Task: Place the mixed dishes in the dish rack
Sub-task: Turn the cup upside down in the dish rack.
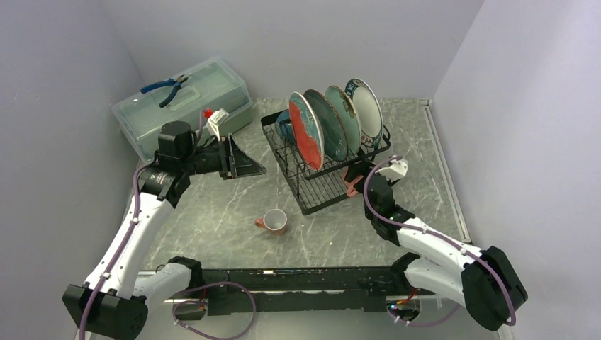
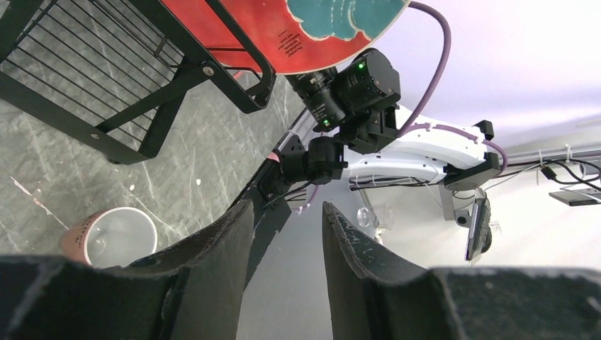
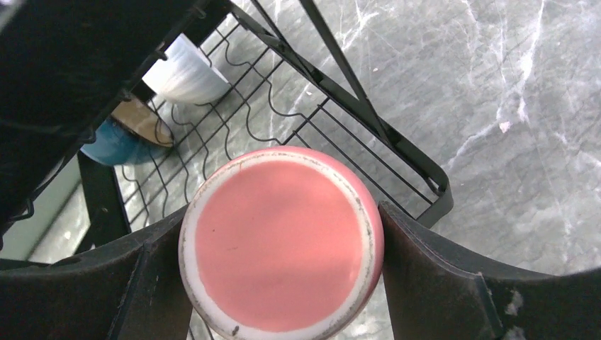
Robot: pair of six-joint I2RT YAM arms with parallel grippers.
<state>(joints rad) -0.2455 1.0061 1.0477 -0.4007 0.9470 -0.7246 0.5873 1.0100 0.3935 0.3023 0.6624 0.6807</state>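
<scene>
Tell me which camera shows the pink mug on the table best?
The top external view: the mug shows whole, handle included, on the table before the dish rack. The left wrist view shows it partly hidden by the left claw. The right wrist view shows a second mug, gripped by the right claw.

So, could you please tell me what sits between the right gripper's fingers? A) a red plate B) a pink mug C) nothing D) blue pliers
B: the right wrist view shows the pink mug, base toward the camera, touching both fingers of the right gripper beside the dish rack corner.
</scene>
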